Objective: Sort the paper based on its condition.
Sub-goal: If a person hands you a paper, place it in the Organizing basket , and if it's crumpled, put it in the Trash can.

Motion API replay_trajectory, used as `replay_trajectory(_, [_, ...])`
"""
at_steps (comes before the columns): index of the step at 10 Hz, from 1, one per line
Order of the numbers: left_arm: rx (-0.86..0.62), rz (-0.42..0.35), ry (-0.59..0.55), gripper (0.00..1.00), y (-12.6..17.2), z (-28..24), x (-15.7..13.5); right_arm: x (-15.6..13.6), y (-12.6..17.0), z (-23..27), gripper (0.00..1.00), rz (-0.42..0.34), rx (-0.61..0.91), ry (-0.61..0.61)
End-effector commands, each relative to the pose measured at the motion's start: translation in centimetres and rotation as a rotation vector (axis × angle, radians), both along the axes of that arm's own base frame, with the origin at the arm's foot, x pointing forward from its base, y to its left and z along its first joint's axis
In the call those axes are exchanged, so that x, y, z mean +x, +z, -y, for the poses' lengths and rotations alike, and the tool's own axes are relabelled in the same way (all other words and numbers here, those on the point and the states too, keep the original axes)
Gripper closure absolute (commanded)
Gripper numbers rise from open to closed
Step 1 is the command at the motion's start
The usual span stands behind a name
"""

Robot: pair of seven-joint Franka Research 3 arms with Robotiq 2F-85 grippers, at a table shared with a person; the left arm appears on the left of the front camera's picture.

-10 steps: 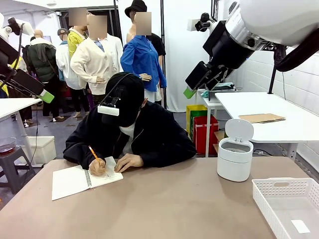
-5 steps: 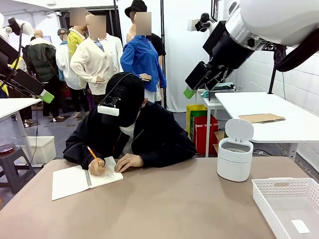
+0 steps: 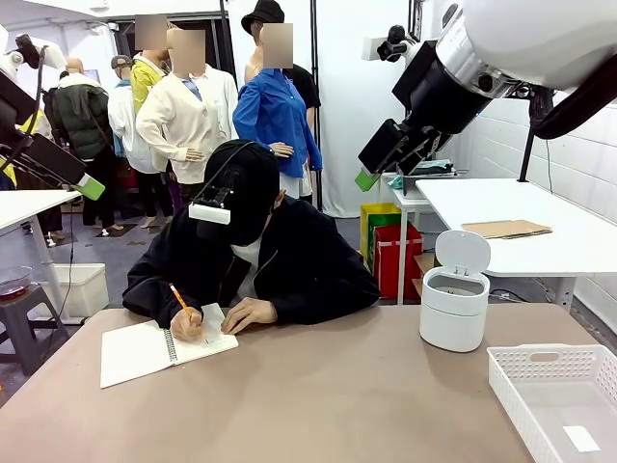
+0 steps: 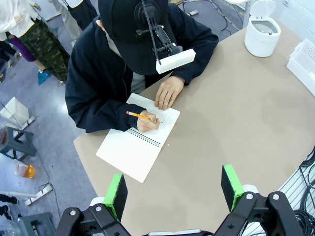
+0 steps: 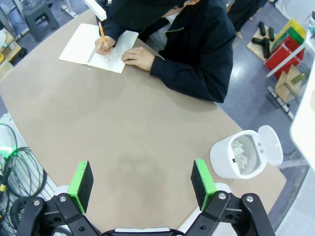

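Observation:
The paper is in view. A person in a black top sits at the far side of the table and writes with an orange pencil (image 3: pixel 179 297) in a white spiral-bound notebook (image 3: pixel 140 352) (image 4: pixel 133 152) (image 5: pixel 81 44). My left gripper (image 4: pixel 174 189) hangs high above the table's left side, open and empty; one of its green pads shows at the front view's left edge (image 3: pixel 92 186). Above the right side my right gripper (image 5: pixel 141 184) (image 3: pixel 368 177) is also raised, open, with nothing between its fingers.
A white lidded bin (image 3: pixel 455 309) (image 5: pixel 241 152) (image 4: pixel 262 32) stands open at the far right with white bits inside. A white slotted tray (image 3: pixel 554 362) (image 4: pixel 302 61) sits at the near right corner and holds a small flat white slip (image 3: pixel 581 439). The brown tabletop (image 3: pixel 328 395) lies bare between.
The person's pencil hand shifts slightly over the notebook page. Both arms stay where they were.

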State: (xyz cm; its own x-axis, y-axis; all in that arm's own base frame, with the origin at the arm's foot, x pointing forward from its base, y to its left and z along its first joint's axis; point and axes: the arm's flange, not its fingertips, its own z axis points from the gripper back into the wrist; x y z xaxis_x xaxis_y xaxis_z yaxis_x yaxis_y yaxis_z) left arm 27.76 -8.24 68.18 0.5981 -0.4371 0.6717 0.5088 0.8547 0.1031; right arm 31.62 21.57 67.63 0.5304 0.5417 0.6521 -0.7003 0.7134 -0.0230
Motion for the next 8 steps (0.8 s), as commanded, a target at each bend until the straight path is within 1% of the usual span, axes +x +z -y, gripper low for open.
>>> replay_trajectory(1, [-0.002, -0.002, 0.003, 0.0, -0.04, -0.18, 0.07, 0.18, 0.03, -0.24, 0.0, -0.004, -0.001, 0.001])
replay_trajectory(8, [-0.002, -0.002, 0.003, 0.0, -0.04, -0.18, 0.07, 0.18, 0.03, -0.24, 0.0, -0.004, -0.001, 0.001])
